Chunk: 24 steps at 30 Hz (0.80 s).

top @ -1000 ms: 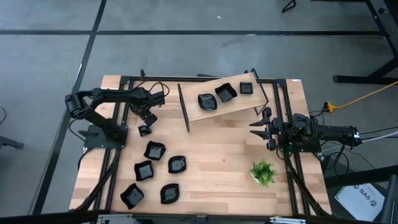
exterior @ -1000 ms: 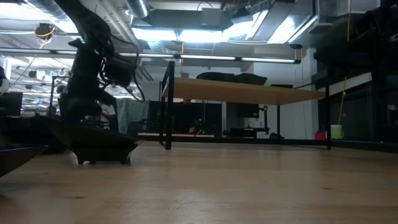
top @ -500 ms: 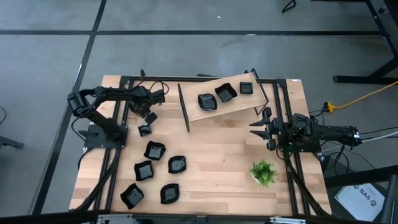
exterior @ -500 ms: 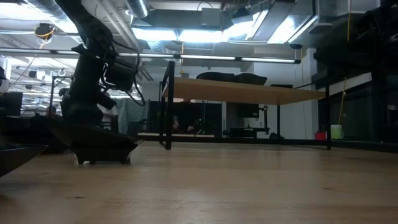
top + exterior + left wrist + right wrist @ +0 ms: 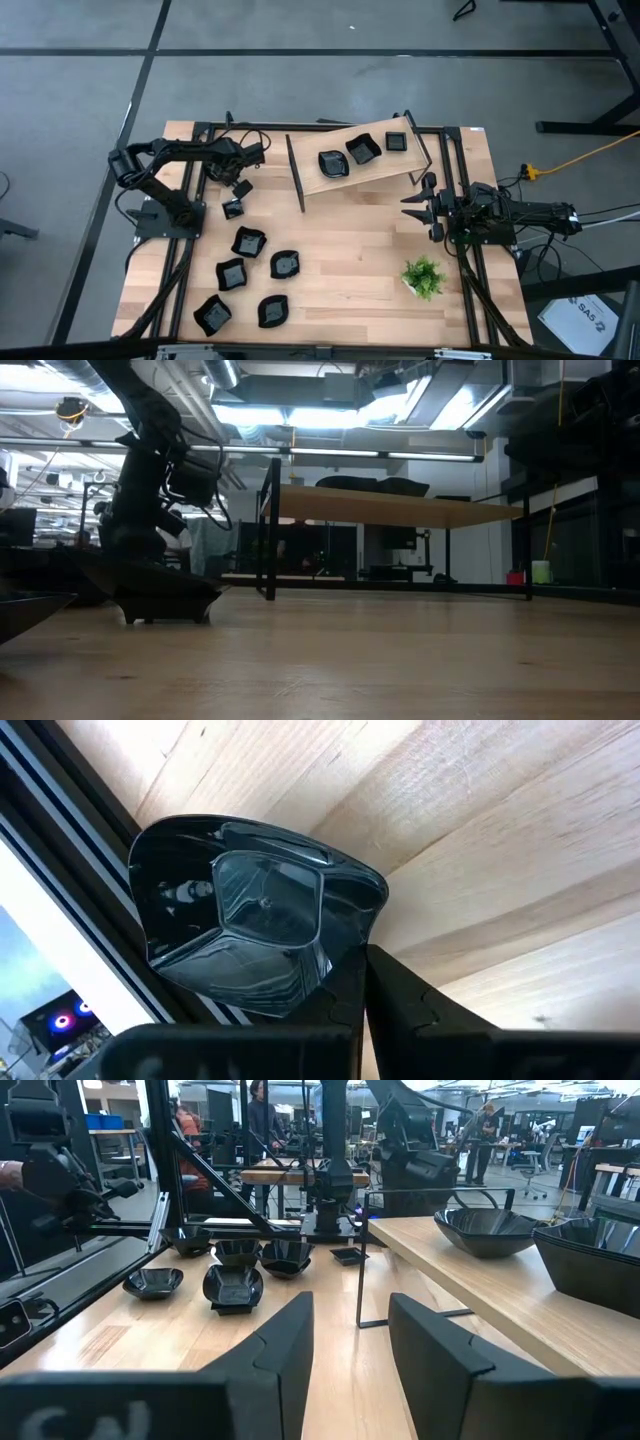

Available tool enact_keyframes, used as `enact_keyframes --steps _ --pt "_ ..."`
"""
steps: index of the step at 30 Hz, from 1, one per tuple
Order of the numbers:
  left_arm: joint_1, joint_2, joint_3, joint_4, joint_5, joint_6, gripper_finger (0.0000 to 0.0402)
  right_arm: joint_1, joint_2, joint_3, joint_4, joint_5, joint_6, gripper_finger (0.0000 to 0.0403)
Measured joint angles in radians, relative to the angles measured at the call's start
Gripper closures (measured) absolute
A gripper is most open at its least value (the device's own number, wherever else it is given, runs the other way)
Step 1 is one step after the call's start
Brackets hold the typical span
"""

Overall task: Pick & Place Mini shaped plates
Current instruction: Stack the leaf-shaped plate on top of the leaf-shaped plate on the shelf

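My left gripper (image 5: 237,193) is at the table's far left, shut beside a small glossy black mini plate (image 5: 232,209) with a square well (image 5: 262,910); the plate sits on the wood beside a dark rail. Several more mini plates (image 5: 248,241) lie on the near left of the table. Three others (image 5: 332,163) rest on a raised, slanted wooden shelf (image 5: 375,172). My right gripper (image 5: 415,205) waits open at the table's right side, with nothing between its fingers (image 5: 280,1360). My left gripper is just by the plate's rim at one corner (image 5: 362,942), with nothing between its two shut fingers. The fingers slant down at it from the far side. The plate rests on the table, its well up.
A small green potted plant (image 5: 423,277) stands at the near right. The shelf's black frame posts (image 5: 296,172) rise mid-table. Dark rails (image 5: 195,200) run along both side edges. Bare wood lies in the table's middle (image 5: 350,240).
My left gripper has shut beside the plate's rim after standing open over it. The plate has stayed where it was on the table.
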Motion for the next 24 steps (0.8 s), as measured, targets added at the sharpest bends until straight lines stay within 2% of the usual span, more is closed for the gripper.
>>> enact_keyframes --steps 9,24 --pt "-0.064 -0.033 0.0 0.0 -0.006 -0.033 0.04 0.0 0.0 0.0 0.0 0.0 0.0 0.0271" --pt "-0.274 -0.317 0.0 0.004 -0.034 -0.186 0.04 0.0 0.0 0.0 0.0 0.0 0.0 0.0271"
